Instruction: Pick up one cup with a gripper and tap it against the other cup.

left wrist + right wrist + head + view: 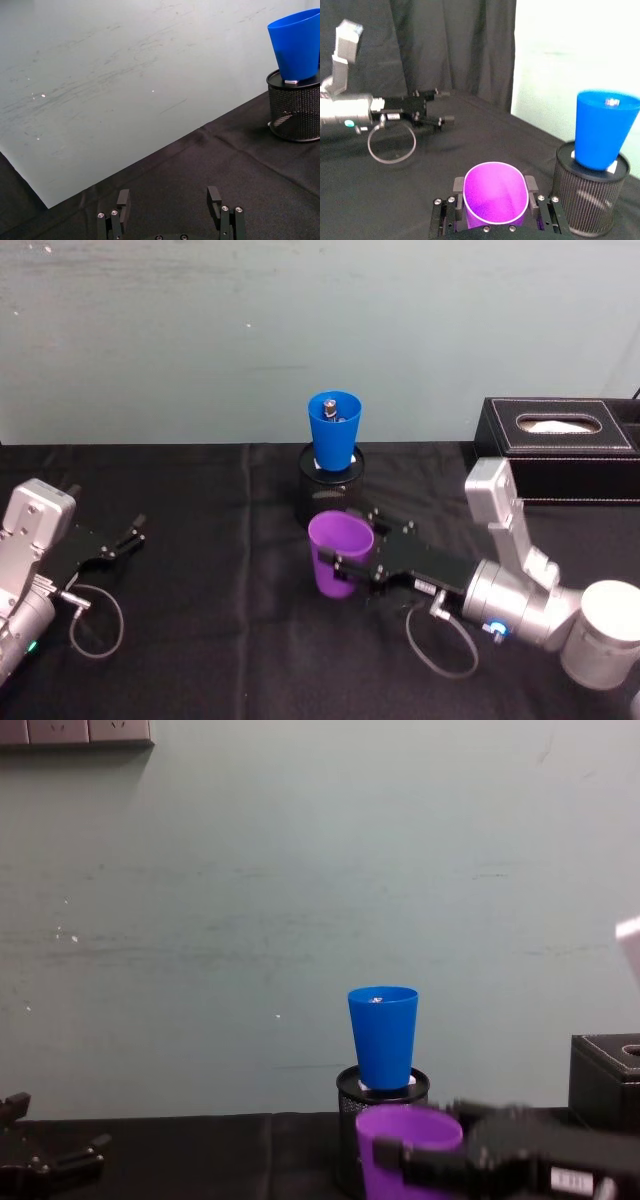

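Note:
The purple cup (338,554) stands upright between the fingers of my right gripper (346,542), which is shut on it from both sides. The right wrist view looks into the purple cup (495,200) held by that gripper (495,186). The blue cup (333,428) sits on top of a black mesh pen holder (330,485) just behind the purple one, higher and apart from it. In the chest view the purple cup (405,1148) is low in front of the holder, under the blue cup (383,1035). My left gripper (125,537) rests open at the left.
A black tissue box (560,445) stands at the back right. Cable loops hang under both wrists. Black cloth covers the table, with a pale wall behind. The left wrist view shows the blue cup (296,45) on the mesh holder (295,110), far from the left gripper (169,197).

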Robot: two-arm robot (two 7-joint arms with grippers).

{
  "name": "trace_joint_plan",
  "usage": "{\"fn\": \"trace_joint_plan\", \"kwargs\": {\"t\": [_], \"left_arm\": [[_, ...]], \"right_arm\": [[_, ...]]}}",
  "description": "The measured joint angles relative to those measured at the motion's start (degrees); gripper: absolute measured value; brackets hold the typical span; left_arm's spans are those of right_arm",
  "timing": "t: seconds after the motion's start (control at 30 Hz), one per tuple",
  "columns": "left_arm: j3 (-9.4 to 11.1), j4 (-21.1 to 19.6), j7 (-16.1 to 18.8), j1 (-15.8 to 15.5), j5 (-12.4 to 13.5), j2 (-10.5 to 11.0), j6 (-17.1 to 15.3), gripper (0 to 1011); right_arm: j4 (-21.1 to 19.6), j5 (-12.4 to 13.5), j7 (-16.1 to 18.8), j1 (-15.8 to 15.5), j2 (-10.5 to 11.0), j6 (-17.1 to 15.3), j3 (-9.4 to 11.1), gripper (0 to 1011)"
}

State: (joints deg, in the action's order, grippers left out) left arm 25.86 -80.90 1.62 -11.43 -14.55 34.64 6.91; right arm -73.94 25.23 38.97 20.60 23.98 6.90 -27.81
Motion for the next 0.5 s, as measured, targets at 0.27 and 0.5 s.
{"fn": "trace_joint_plan", "kwargs": {"t": [0.27, 0.5], "left_arm": [[0.0, 0.0, 0.0, 0.0, 0.0, 0.0, 0.0, 1000], [0.0, 0.0, 0.0, 0.0, 0.0, 0.0, 0.0, 1000]], "right_arm": [[-7.9, 2.3, -0.7, 1.6, 3.0, -6.1, 0.8, 728], [-10.7, 3.4, -1.0, 3.7, 4.5, -9.9, 0.3, 728]]}}
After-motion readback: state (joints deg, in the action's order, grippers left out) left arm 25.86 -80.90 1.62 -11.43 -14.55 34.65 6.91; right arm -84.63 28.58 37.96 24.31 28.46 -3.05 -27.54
